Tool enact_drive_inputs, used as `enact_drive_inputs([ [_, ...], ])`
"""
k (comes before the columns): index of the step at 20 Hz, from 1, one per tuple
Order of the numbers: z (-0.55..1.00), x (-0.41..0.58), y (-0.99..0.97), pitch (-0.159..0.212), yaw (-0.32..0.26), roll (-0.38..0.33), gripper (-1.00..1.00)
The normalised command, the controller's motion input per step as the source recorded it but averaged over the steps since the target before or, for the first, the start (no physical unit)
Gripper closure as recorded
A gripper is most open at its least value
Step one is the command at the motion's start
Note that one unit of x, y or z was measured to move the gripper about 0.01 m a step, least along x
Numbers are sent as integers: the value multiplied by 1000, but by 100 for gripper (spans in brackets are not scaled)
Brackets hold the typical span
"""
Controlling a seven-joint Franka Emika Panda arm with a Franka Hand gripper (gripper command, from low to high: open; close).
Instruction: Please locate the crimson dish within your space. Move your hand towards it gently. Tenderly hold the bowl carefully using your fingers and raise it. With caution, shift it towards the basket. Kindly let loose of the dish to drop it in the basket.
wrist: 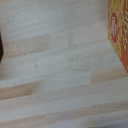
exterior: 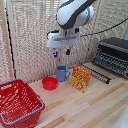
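Observation:
The crimson dish (exterior: 49,83), a small shallow red bowl, sits on the wooden table just beside a blue mug (exterior: 62,73). The basket (exterior: 18,102), red mesh with a blue rim, stands at the exterior view's lower left. My hand (exterior: 61,52) hangs high above the mug and bowl with its two dark fingers apart, open and holding nothing. The wrist view shows only bare table planks and an edge of a box; neither the bowl nor the basket appears there.
An orange-yellow box (exterior: 80,77) (wrist: 119,32) stands upright to the exterior view's right of the mug. A toaster oven (exterior: 113,55) with a pulled-out rack (exterior: 97,73) fills the back right. A woven screen stands behind the table.

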Motion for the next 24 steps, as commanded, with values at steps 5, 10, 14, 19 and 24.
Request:
enact_drive_inputs([
  [5, -318, 275, 242, 35, -122, -53, -100],
  [10, -366, 355, 234, 33, -101, -57, -100],
  [14, -419, 266, 106, 12, -118, -27, -100],
  [19, -530, 262, 13, 35, -88, -9, -100],
  [24, -429, 165, 9, 20, -46, -10, -100],
])
